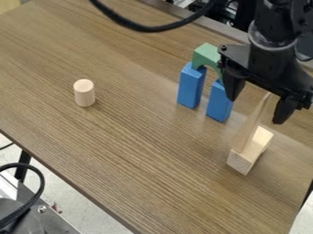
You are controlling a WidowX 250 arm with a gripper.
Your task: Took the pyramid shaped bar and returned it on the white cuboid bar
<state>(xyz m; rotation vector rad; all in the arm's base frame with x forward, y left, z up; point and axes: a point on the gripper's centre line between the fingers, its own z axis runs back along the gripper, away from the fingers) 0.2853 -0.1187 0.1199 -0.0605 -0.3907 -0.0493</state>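
The pyramid shaped bar [247, 131] is pictured standing on the white cuboid bar [243, 162], its broad end set down on the pale wood and its narrow tip pointed upward on a brown wood-grain table [140, 151]. Above the white cuboid bar, the black gripper [256, 107] is seen hanging with its fingers [232, 84] spread wide, nothing clamped in them, and the tip of the pyramid shaped bar is framed in the gap between. Whether that tip is touched by either finger cannot be told. Behind the white cuboid bar and to its left in the view, two blue blocks [191, 87] are stood on end side by side, topped by a green arch [205, 54] that is partly hidden by the gripper. Well apart from the white cuboid bar, on the far left of the view, a light wooden cylinder [84, 93] is set upright. A black cable [143, 29] is looped across the top of the view, well beyond the white cuboid bar, and metal equipment [36, 219] is glimpsed past the table's edge, at lower left from it.
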